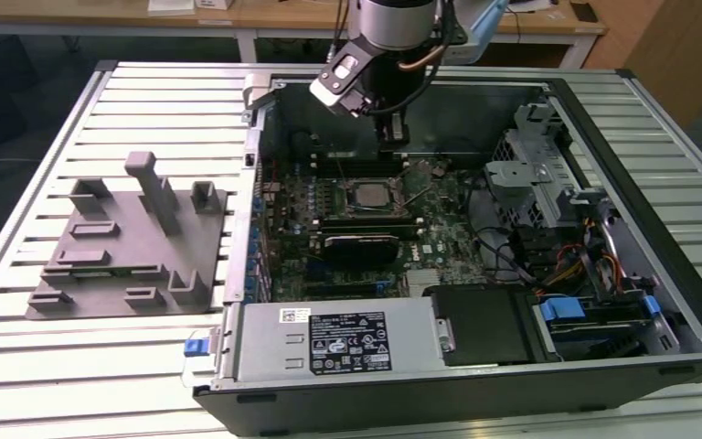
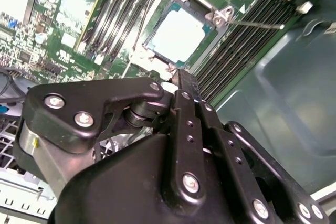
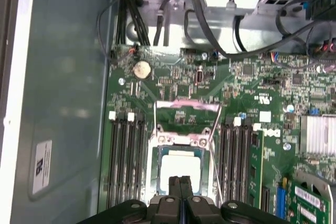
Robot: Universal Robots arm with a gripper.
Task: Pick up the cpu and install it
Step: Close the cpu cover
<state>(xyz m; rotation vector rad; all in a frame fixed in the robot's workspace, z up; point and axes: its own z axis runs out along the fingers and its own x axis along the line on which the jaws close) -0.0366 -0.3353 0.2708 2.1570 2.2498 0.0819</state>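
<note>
The cpu (image 3: 181,162), a pale shiny square, lies flat inside the metal-framed socket (image 3: 155,167) on the green motherboard; it also shows in the second wrist view (image 2: 177,36) and in the exterior view (image 1: 367,194). The socket's load plate (image 3: 187,104) stands swung up, with its thin lever (image 3: 214,125) raised beside it. My gripper (image 3: 180,182) hangs just above the socket's near edge, its two black fingers (image 2: 185,88) pressed together with nothing between them. In the exterior view the gripper (image 1: 393,139) hovers over the board slightly behind the socket.
The board lies in an open computer case (image 1: 643,101) on a slatted metal table (image 1: 83,366). Memory slots (image 3: 124,161) flank the socket. A power supply (image 1: 326,340), drive bays (image 1: 547,183) and cables (image 1: 570,270) fill the case. A grey fixture (image 1: 132,247) stands at the exterior view's left.
</note>
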